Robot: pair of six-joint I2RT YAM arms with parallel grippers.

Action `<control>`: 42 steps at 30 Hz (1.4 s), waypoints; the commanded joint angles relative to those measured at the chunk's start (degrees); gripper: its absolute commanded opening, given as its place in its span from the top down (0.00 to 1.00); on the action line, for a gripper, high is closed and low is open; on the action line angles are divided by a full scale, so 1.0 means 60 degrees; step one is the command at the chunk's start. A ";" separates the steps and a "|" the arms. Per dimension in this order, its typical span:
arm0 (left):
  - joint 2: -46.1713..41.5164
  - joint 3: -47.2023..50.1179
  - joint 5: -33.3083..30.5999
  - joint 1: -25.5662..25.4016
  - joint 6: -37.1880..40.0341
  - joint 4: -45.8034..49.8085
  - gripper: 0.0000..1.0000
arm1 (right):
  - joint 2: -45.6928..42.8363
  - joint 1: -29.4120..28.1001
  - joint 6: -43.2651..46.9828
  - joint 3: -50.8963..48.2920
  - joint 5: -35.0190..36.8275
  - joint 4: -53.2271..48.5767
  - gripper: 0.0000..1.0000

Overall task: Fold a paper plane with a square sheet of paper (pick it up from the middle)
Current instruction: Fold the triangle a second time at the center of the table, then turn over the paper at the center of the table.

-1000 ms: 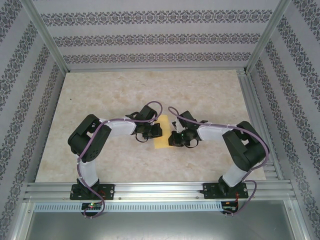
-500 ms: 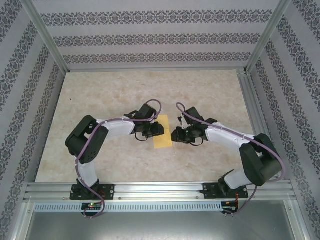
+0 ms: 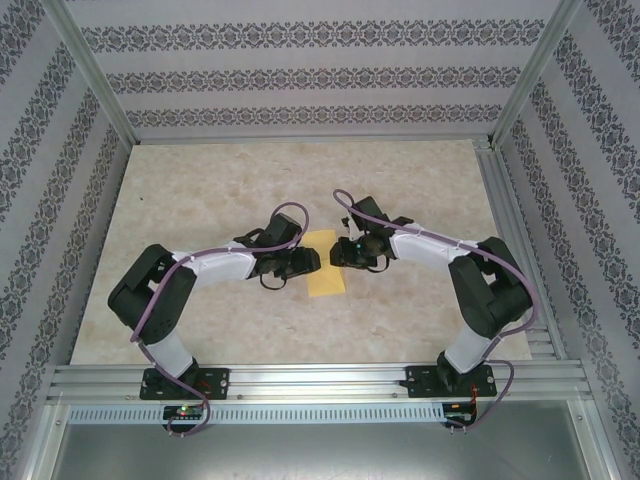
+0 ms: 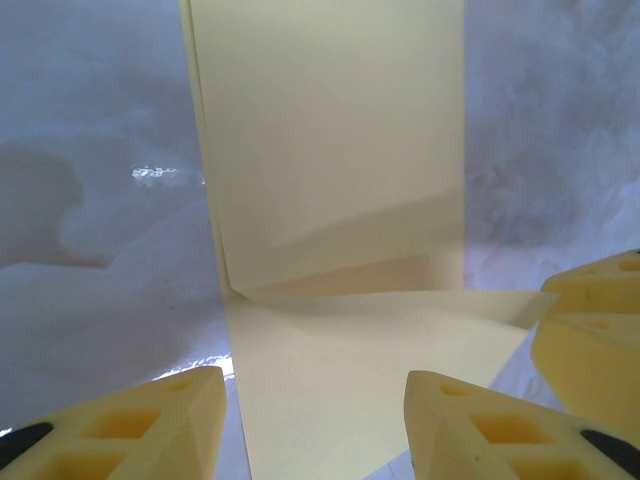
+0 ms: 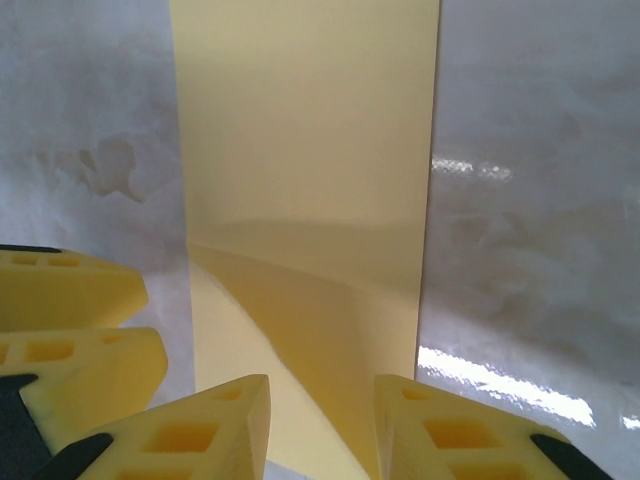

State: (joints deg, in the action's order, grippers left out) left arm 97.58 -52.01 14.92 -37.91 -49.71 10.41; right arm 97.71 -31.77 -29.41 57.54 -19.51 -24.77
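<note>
Patterned walls (image 3: pixel 300 80), aluminium frame (image 3: pixel 92 75)
Beneath the jaws I see a beige marbled tabletop (image 3: pixel 200 190) with glare (image 5: pixel 500 375)

In the top view, the square sheet of paper (image 3: pixel 326 272) lies on the worktop (image 3: pixel 200 200) just below the centre of the frame. The left claw (image 3: pixel 312 261) sits at its upper left edge and the right claw (image 3: pixel 335 254) at its upper right, facing each other, near together. In each wrist view the sheet runs up the middle from between parted fingers.
</note>
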 commanded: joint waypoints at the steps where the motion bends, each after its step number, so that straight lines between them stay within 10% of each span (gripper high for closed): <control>1: 0.0211 -0.0157 0.0207 0.0027 -0.0196 -0.0450 0.49 | 0.0384 -0.0079 0.0356 0.0431 0.0116 0.0072 0.67; 15: 0.0557 -0.0211 0.0897 0.0031 -0.0488 -0.1175 0.49 | 0.0753 0.0383 0.0076 -0.0102 -0.1108 0.1231 0.87; 42: 0.1024 0.0039 0.0828 0.0093 -0.0924 -0.2219 0.56 | 0.0685 0.0966 -0.0734 -0.1182 -0.1566 0.2446 0.88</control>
State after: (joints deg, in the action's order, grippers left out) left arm 104.12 -52.40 20.69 -37.89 -54.39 -0.56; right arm 101.65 -26.46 -32.99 51.55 -28.62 -11.81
